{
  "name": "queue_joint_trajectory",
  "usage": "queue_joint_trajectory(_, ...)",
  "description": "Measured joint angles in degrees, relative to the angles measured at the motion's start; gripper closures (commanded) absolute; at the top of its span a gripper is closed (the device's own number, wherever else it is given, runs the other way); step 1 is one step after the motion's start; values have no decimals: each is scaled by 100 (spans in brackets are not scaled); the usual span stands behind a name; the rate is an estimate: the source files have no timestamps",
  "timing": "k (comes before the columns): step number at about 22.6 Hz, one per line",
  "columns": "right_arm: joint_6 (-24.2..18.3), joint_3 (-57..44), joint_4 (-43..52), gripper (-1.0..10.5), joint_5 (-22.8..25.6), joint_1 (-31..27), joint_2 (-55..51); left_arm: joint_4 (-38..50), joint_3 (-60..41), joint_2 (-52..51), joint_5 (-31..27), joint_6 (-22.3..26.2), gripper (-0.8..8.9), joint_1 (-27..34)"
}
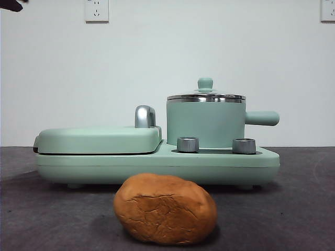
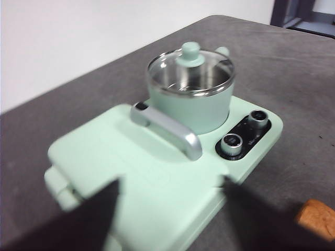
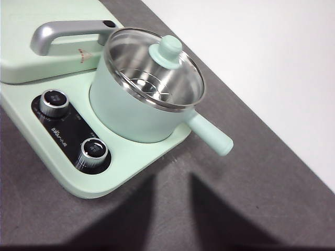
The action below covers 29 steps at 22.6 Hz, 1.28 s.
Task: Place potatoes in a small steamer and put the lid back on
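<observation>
Potato point(image 1: 165, 209) lay low and centre in the front view, before the small steamer point(image 1: 205, 124), whose lid point(image 1: 205, 95) sat on, blocking loading. Left gripper point(image 2: 167, 209) and right gripper point(image 3: 172, 209) hung spread apart, empty, above.

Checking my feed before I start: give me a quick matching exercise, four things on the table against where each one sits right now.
Things:
1. potato
2. lid
3. small steamer
4. two knobs

Places:
A. closed on the steamer's steel rim
B. on the dark table, in front of the appliance
C. on the base's black panel, in front of the steamer
D. on the mint-green base, beside the chrome handle

Pairs: 1-B, 2-A, 3-D, 4-C
</observation>
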Motion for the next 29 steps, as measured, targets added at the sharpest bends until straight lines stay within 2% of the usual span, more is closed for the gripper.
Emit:
queue_joint_trajectory(1, -13, 0, -2, 576, -2, 4, 0, 22, 4, -2, 2, 35, 379, -55)
queue_joint_trajectory(6, 179, 0, 31, 576, 4, 63, 0, 33, 33, -7, -140, 103, 422, -306)
queue_joint_trajectory(10, 765, 0, 90, 577, 4, 70, -2, 166, 33, 63, -542, 0, 448, -501)
queue_joint_trajectory(16, 1480, 0, 90, 615, 4, 70, 0, 970, 33, 503, -868, -474, 448, -927)
queue_joint_trajectory(21, 1637, 2, 90, 618, 4, 70, 0, 1445, 245, 1176, -1139, -774, 448, -1410)
queue_joint_trajectory(29, 1696, 2, 90, 618, 4, 70, 0, 1864, 1143, 2710, -1401, -844, 448, -2050)
